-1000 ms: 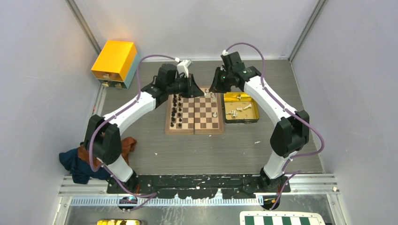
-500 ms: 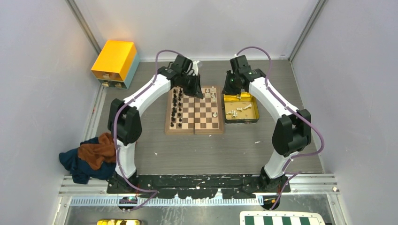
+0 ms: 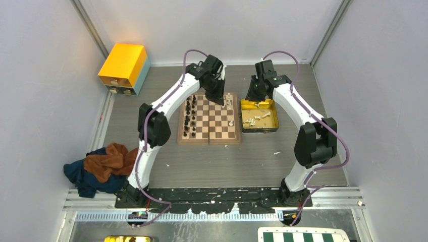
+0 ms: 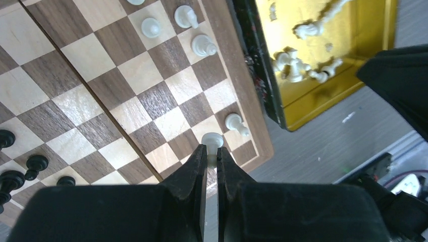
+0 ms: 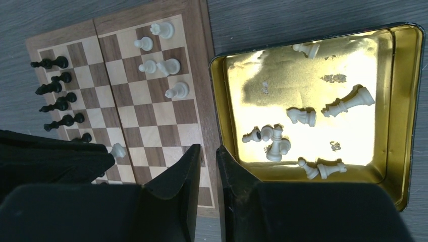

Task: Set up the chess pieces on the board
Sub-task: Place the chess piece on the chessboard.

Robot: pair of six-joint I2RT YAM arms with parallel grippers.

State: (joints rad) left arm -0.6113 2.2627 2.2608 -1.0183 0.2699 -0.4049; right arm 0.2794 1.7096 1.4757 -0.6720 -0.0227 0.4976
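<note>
The wooden board (image 3: 209, 140) lies mid-table. Black chess pieces (image 3: 189, 113) line its left side, and a few white ones (image 5: 161, 65) stand near its far right corner. My left gripper (image 4: 211, 148) is shut on a white pawn (image 4: 212, 138) well above the board. It hangs over the far right of the board (image 3: 222, 100). My right gripper (image 5: 208, 151) stands open a narrow way with nothing between its fingers. It hovers over the seam between the board's frame (image 5: 202, 50) and the tin.
A gold tin (image 3: 275, 130) right of the board holds several loose white pieces (image 5: 275, 141). An orange box (image 3: 123, 68) sits at the back left. A heap of cloth (image 3: 101, 169) lies front left, and a green-and-white board (image 3: 303, 236) lies below the arm bases.
My left arm has swung a little right, from the middle of the board's far part towards its far right corner, still shut. The right arm has drawn right, to the seam between the board's frame and the tin.
</note>
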